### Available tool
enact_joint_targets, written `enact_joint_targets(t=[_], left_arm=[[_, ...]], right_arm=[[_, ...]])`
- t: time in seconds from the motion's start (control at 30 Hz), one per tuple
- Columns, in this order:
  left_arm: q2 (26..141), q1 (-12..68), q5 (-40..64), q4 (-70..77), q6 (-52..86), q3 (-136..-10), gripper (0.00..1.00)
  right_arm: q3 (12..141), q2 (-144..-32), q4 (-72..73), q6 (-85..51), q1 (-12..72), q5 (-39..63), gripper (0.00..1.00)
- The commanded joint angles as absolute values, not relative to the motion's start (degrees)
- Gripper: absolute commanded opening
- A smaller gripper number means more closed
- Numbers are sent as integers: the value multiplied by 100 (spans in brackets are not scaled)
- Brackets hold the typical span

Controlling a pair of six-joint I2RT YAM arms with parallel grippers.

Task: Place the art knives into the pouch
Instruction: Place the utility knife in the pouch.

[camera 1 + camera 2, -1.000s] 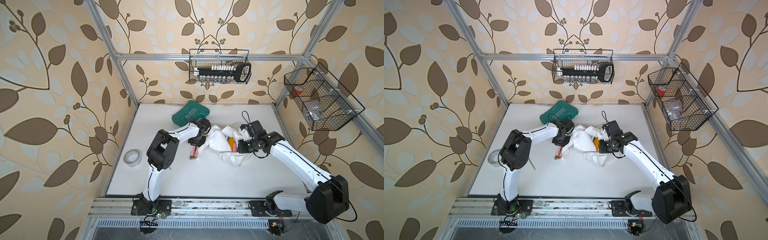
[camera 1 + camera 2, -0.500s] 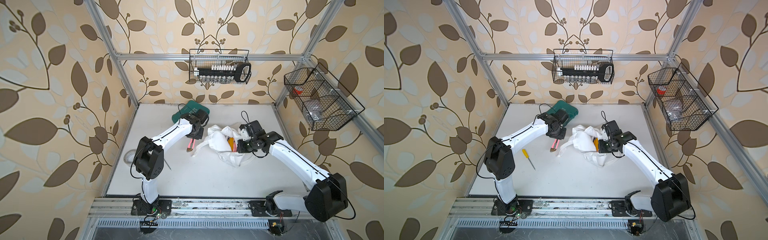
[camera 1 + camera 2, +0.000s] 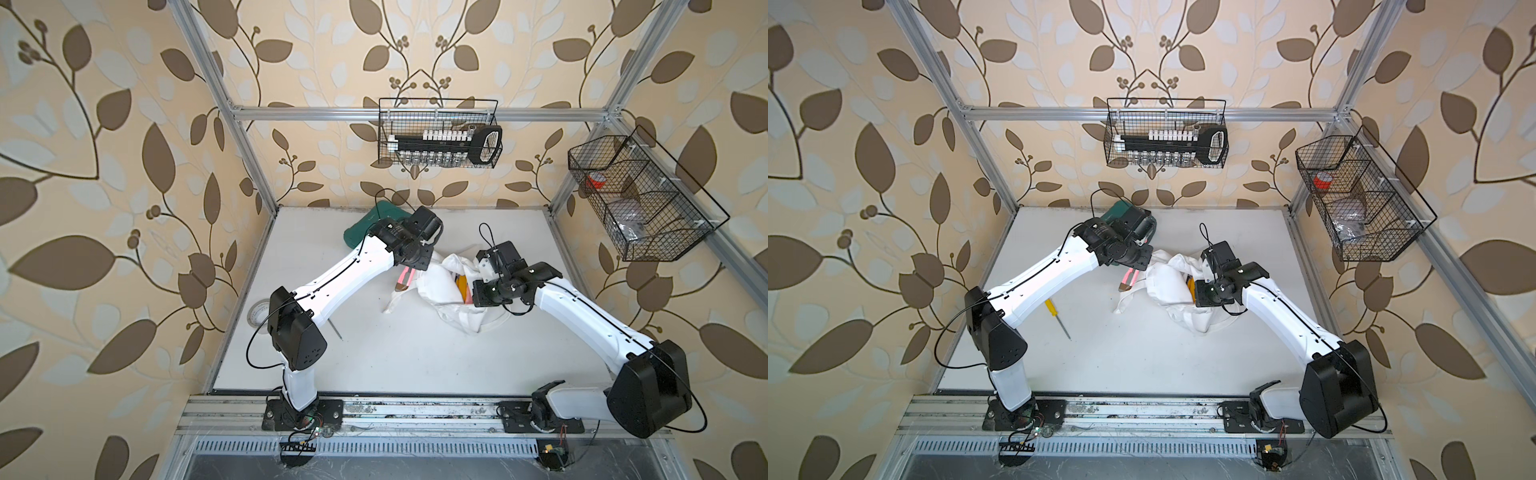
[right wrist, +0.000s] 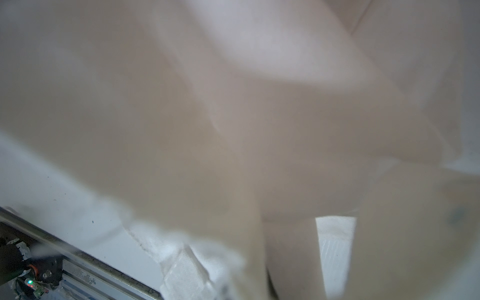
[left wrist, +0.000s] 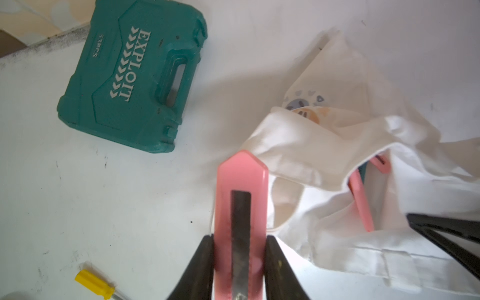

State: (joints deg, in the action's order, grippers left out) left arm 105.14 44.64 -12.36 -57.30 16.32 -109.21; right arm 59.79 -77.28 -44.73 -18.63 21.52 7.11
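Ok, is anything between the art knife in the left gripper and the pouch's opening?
No separate object. A fold of the pouch itself lies just ahead of the tip of the art knife; its opening sits beside that fold.

Workbench still life: a green EXPLOIT tool case (image 5: 130, 78) lies at 11 o'clock on the white table (image 3: 415, 361), with a yellow-handled screwdriver (image 3: 1057, 318) and a clear tape roll (image 3: 254, 316) toward 9 o'clock. 2 black wire baskets hang above: the rear basket (image 3: 384, 124) at 12 o'clock, the side basket (image 3: 656, 245) at 2 o'clock.

You get both top views high up front, looking down on the whole table (image 3: 415, 353) (image 3: 1142, 353); wrist cams sit close, the right one smothered by pouch (image 4: 233, 104) cloth.
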Motion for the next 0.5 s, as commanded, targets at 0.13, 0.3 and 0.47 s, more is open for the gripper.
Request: enact_joint_targets(t=[0.13, 0.3, 0.47], left_arm=[[11034, 4869, -1034, -5774, 1523, -11609, 32], [11390, 5091, -871, -5635, 1531, -11998, 32], [11743, 5183, -686, -5387, 1481, -12259, 32]], right_arm=[[6084, -7805, -4473, -1936, 2180, 809, 0], [6084, -7771, -4518, -1921, 2182, 767, 0], [6031, -7714, -4495, -1918, 2185, 851, 0]])
